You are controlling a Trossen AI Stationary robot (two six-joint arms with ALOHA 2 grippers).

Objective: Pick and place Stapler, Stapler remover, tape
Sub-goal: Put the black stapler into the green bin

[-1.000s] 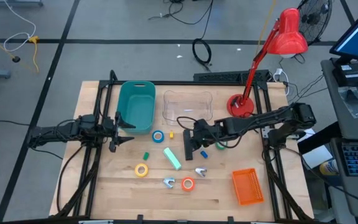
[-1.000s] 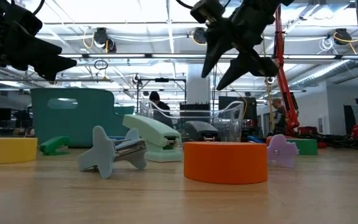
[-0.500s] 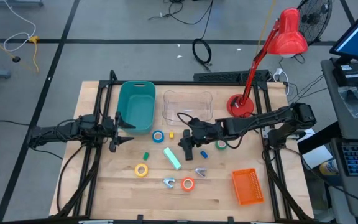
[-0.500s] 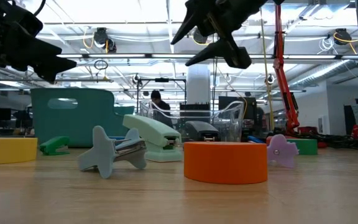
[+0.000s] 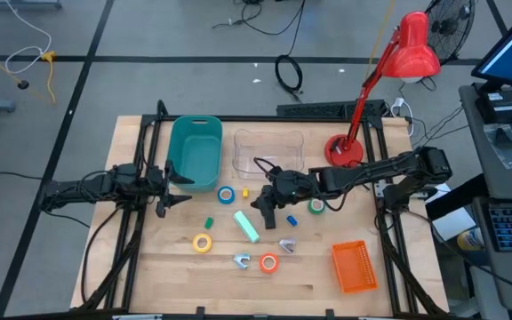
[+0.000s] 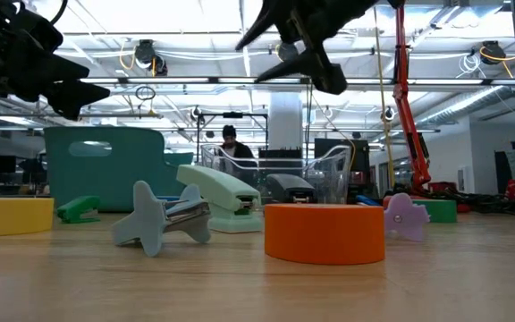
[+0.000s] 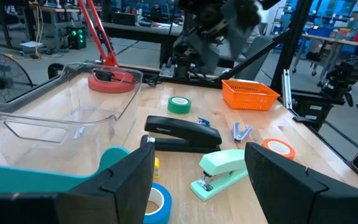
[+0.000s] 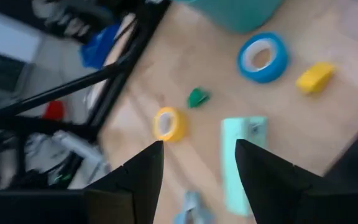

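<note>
Reaching across from the right, the right gripper [image 5: 265, 206] is being held spread and empty above mid-table, over the black stapler [image 7: 182, 134] and just right of the mint stapler [image 5: 246, 226]. The left gripper [image 5: 174, 187] is being held parted and empty beside the teal bin [image 5: 195, 151]. Blue tape [image 5: 227, 194], yellow tape [image 5: 203, 243], orange tape [image 5: 269, 262] and green tape [image 5: 316, 207] are lying flat on the table [image 5: 309, 284].

Pale wood tabletop [image 5: 309, 271] (smooth, visible grain), clear glossy plastic bin [image 5: 268, 148], matt teal tub [image 5: 195, 151] — plastic.
</note>
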